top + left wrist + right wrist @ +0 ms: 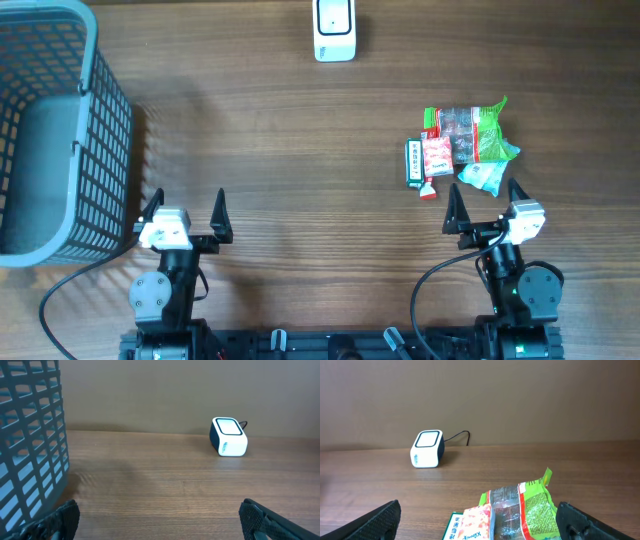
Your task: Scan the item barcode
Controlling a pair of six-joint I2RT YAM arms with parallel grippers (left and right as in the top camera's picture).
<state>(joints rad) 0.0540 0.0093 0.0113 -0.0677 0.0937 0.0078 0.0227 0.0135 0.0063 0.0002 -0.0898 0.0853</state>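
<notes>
Snack packets [462,148] lie in a small overlapping heap on the right side of the table [300,150], just ahead of the right gripper [486,190]. The heap holds five that can be told apart: a green packet [472,128], a red packet [436,154], a pink packet, a green-and-white pack [414,163] and a pale blue packet [484,176]. The overlap may hide more.

The table is brown wood grain, and a plain tan wall [520,395] rises behind its far edge.

One white scanner [335,30] stands at the far edge near the middle, well apart from the heap, with a dark cable [457,436] behind it. One grey mesh basket [60,130] sits at the left, beside the left gripper [187,203].

Both grippers have their jaws spread wide and hold nothing.
</notes>
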